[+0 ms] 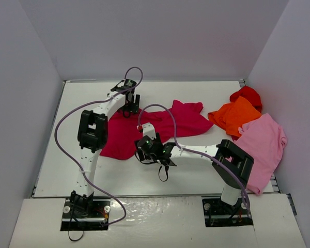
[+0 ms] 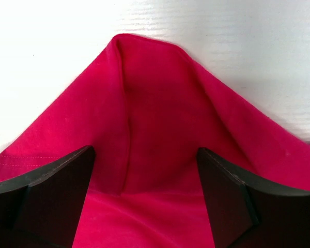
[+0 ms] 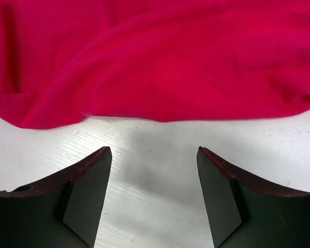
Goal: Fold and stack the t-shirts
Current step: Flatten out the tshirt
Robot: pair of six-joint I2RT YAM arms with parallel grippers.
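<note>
The large crimson t-shirt (image 1: 163, 124) lies crumpled across the middle of the table. My left gripper (image 1: 130, 110) hangs over its far-left corner. In the left wrist view that gripper (image 2: 144, 178) is open, its fingers (image 2: 57, 191) wide apart over a raised, folded peak of the crimson t-shirt (image 2: 155, 103), gripping nothing. My right gripper (image 1: 143, 153) is low at the shirt's near edge. It is open (image 3: 154, 178) above bare table, with the crimson hem (image 3: 160, 77) just ahead of the fingertips. The orange (image 1: 235, 115), bright red (image 1: 246, 95) and light pink (image 1: 263, 144) t-shirts lie bunched at the right.
Grey walls close in the white table (image 1: 93, 175) on the left, back and right. The pink shirt reaches the table's right front corner. A purple cable (image 1: 67, 129) loops off the left arm, and another arcs over the crimson shirt.
</note>
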